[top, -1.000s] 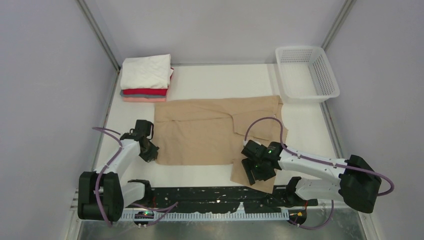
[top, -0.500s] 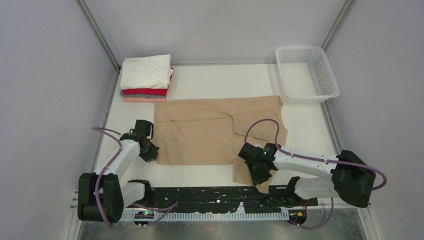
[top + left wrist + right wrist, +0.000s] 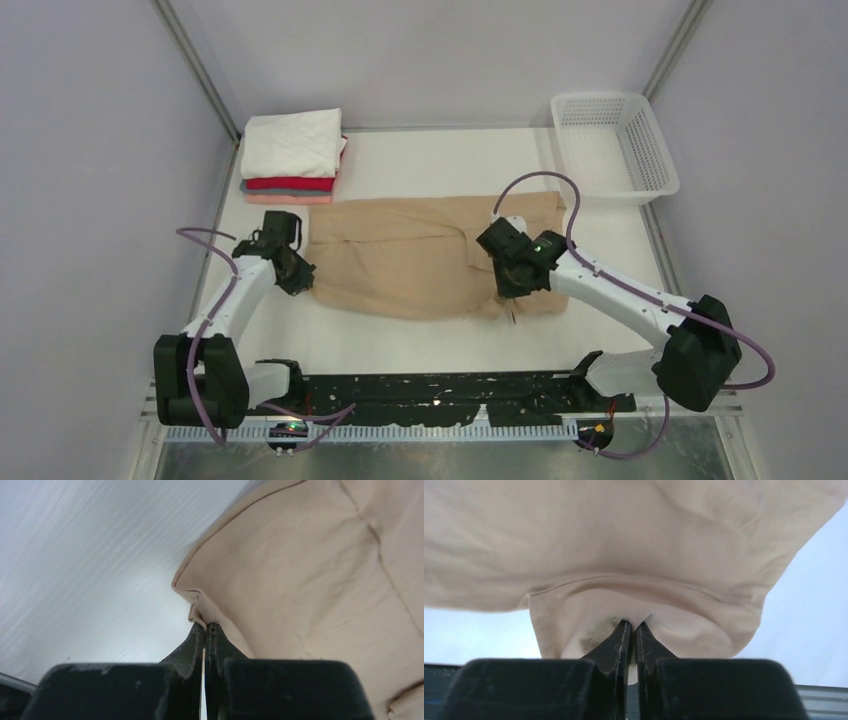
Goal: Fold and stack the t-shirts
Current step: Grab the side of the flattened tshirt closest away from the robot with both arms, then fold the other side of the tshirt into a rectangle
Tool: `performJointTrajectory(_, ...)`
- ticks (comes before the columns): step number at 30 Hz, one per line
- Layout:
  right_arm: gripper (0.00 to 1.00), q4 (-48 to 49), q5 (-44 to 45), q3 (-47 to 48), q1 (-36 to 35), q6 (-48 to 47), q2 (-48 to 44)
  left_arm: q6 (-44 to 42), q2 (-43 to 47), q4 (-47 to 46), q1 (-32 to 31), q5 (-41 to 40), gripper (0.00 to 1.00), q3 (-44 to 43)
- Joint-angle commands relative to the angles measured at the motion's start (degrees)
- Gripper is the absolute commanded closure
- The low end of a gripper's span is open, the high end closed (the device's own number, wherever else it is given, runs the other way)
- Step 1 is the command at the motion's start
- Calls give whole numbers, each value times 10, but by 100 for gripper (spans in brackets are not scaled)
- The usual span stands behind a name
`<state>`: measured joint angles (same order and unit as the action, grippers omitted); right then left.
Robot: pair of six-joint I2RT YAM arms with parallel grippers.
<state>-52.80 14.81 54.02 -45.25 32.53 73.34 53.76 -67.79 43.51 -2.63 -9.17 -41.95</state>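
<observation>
A tan t-shirt lies across the middle of the white table, its near edge lifted and curled toward the back. My left gripper is shut on the shirt's left near corner. My right gripper is shut on a bunched fold of the same shirt at its right side, held above the table. At the back left sits a stack of folded t-shirts: white on top, then red, grey and salmon-pink.
A white plastic mesh basket stands at the back right corner. Grey walls close in the table on the left, back and right. A black rail with the arm bases runs along the near edge.
The right gripper shut on the shirt's near right flap and carried it up and toward the back. The left gripper moved back with its corner. The shirt's near edge has risen off the table.
</observation>
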Motion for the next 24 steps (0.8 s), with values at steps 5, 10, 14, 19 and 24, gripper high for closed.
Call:
performJointTrajectory(5, 88, 33, 72, 151, 97, -104, 91, -30, -103, 2, 20, 17, 100, -116)
performJointTrajectory(10, 86, 53, 64, 228, 146, -154, 168, -30, -161, -5, 24, 27, 100, -173)
performJointTrajectory(14, 85, 69, 52, 273, 170, -178, 218, -35, -203, 2, 24, 27, 100, -210)
performJointTrajectory(19, 82, 72, 33, 320, 187, -192, 277, -32, -251, 8, 50, 39, 100, -245)
performJointTrajectory(24, 74, 73, 34, 365, 200, -187, 333, -19, -290, 22, 53, 34, 90, -274)
